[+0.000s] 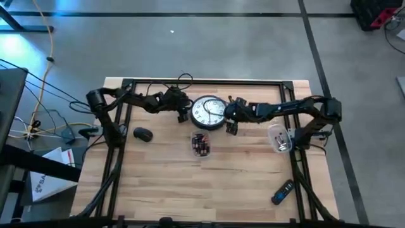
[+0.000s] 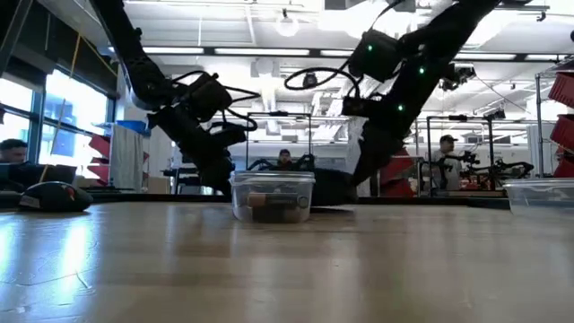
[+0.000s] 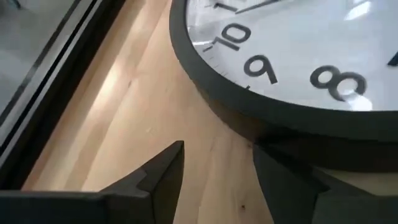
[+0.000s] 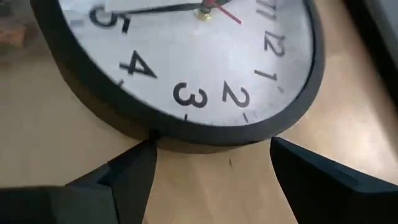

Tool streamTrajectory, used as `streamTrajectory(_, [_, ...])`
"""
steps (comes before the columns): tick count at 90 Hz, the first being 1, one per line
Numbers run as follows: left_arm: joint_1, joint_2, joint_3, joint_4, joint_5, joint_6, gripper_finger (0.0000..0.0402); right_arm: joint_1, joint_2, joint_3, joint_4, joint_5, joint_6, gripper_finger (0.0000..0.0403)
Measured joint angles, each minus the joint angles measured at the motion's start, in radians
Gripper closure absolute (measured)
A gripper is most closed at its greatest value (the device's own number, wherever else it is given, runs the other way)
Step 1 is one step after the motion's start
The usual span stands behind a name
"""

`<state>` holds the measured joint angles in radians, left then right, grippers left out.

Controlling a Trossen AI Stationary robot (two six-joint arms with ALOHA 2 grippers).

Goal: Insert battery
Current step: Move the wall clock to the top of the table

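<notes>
A round black-rimmed wall clock (image 1: 209,113) lies face up on the wooden table, at the middle of its far part. My left gripper (image 1: 184,114) is open at the clock's left edge, by the 8 and 9 (image 3: 214,171). My right gripper (image 1: 230,121) is open at its right edge, by the 3 (image 4: 211,152). A small clear tub (image 1: 201,144) of small dark and red pieces stands just nearer than the clock and shows in the low view (image 2: 272,197). I cannot make out a single battery. My left gripper comes slanting down from the table's left, and one fingertip (image 3: 264,155) stands right at the clock's rim (image 3: 249,121) below the 9. I cannot tell whether it touches. My right gripper comes slanting down from the table's right, and one fingertip (image 4: 146,152) stands right at the rim (image 4: 155,127) under the 3. I cannot tell whether it touches.
A dark computer mouse (image 1: 143,134) lies at the left. A clear tub (image 1: 279,138) sits at the right, and a dark remote (image 1: 282,192) lies near the front right. A black frame (image 1: 202,82) runs along the table's far edge and sides. Bare wood lies in the near half.
</notes>
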<state>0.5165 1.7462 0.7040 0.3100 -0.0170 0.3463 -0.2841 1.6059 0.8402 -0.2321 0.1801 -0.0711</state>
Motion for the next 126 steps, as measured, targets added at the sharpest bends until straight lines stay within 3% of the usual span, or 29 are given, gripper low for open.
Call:
streamTrajectory(40, [0.002,0.0,0.0,-0.073,0.065,0.067,0.0225,-0.079,0.157,0.002,0.043,-0.159,-0.068,0.0121])
streamTrajectory(54, [0.005,-0.001,0.001,-0.119,0.151,0.075,0.0225,-0.079,0.178,-0.001,0.12,-0.194,-0.093,0.0121])
streamTrajectory(69, [0.006,-0.001,0.042,-0.22,0.205,0.085,0.0221,-0.079,0.178,-0.002,0.145,-0.219,-0.144,0.0121])
streamTrajectory(82, [0.003,0.0,0.115,-0.401,0.265,0.11,0.0209,-0.082,0.179,-0.003,0.153,-0.232,-0.168,0.0121])
streamTrajectory(102, [0.002,0.0,0.16,-0.484,0.263,0.137,0.0181,-0.088,0.18,-0.004,0.171,-0.247,-0.174,0.0121])
streamTrajectory(114, [0.002,0.001,0.165,-0.497,0.188,0.165,0.0168,-0.092,0.181,-0.004,0.181,-0.265,-0.164,0.0121])
streamTrajectory(126, [0.005,0.001,0.203,-0.612,0.165,0.158,0.0163,-0.101,0.177,-0.002,0.153,-0.272,-0.157,0.0121])
